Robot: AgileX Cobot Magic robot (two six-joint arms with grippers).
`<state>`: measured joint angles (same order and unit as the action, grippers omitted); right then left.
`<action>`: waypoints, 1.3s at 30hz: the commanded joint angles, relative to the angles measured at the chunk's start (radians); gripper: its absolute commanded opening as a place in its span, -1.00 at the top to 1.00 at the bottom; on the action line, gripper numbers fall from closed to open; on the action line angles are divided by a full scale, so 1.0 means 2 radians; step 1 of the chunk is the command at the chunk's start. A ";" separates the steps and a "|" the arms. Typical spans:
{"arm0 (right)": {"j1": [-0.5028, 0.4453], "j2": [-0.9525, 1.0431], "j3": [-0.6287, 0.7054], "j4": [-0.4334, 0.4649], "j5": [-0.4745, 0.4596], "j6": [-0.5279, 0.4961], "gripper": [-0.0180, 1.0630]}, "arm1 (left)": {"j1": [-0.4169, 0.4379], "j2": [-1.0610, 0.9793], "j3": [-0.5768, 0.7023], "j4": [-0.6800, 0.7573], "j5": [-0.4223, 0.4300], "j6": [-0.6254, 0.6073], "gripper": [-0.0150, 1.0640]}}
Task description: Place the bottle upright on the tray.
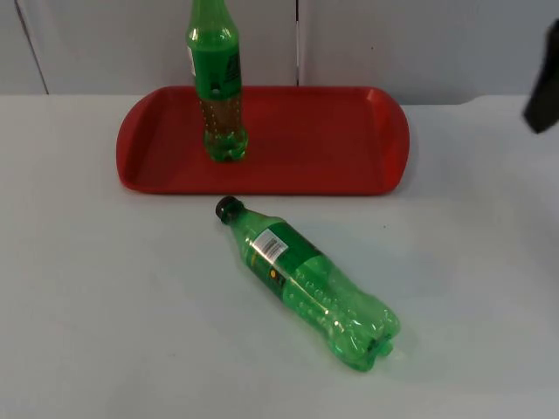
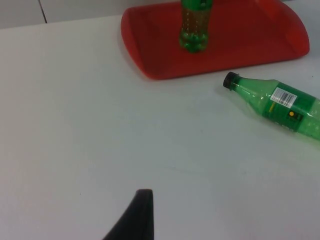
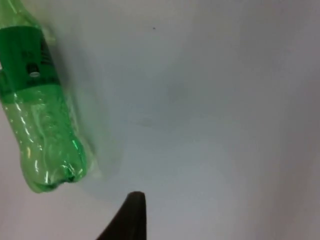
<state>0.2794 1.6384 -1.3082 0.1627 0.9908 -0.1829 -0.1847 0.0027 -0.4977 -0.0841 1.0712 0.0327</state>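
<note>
Top view: green bottle (image 1: pixel 306 281) lies on worktop (image 1: pixel 105 305) near red tray (image 1: pixel 349 140); second bottle (image 1: pixel 218 87) upright on tray. Both grippers' finger state: cannot tell.

The top view looks down and forward over the white table (image 1: pixel 105 332). Both wrist views look along their fingertips, sharing the lying green bottle (image 1: pixel 306 279).

A green bottle (image 1: pixel 306 284) with a black cap lies on its side at frame centre, below the red tray (image 1: pixel 349 140); another stands upright on the tray's left part.
</note>
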 commanded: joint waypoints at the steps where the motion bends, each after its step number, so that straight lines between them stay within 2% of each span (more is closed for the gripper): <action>1: 0.022 0.022 -0.021 -0.006 -0.004 -0.006 -0.98 | 0.000 -0.001 0.002 -0.001 0.001 -0.002 -0.97; 10: 0.111 0.131 -0.136 -0.019 0.007 -0.005 -0.98 | 0.000 -0.001 0.002 -0.001 0.001 -0.002 -0.97; 14: 0.148 0.170 -0.183 -0.050 0.017 0.013 -0.98 | 0.000 -0.001 0.002 -0.001 0.001 -0.002 -0.97; 16: 0.172 0.198 -0.214 -0.081 0.029 0.025 -0.98 | 0.000 -0.001 0.002 -0.001 0.001 -0.002 -0.97; 18: 0.195 0.231 -0.247 -0.094 0.045 0.031 -0.98 | 0.000 -0.001 0.002 -0.001 0.001 -0.002 -0.97; 29: 0.239 0.323 -0.319 -0.104 0.056 0.071 -0.98 | 0.000 -0.001 0.002 -0.001 0.001 -0.002 -0.97; 32: 0.251 0.348 -0.332 -0.162 0.055 0.123 -0.98 | 0.000 -0.001 0.002 -0.001 0.001 -0.002 -0.97; 34: 0.255 0.360 -0.334 -0.176 0.047 0.132 -0.98 | 0.000 -0.001 0.002 -0.001 0.001 -0.002 -0.97; 39: 0.255 0.382 -0.333 -0.154 0.015 0.133 -0.98 | 0.000 -0.001 0.002 -0.001 0.001 -0.002 -0.97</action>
<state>0.7835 2.3874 -1.9671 -0.1558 1.0551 0.0745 -0.1847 0.0027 -0.4977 -0.0841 1.0712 0.0327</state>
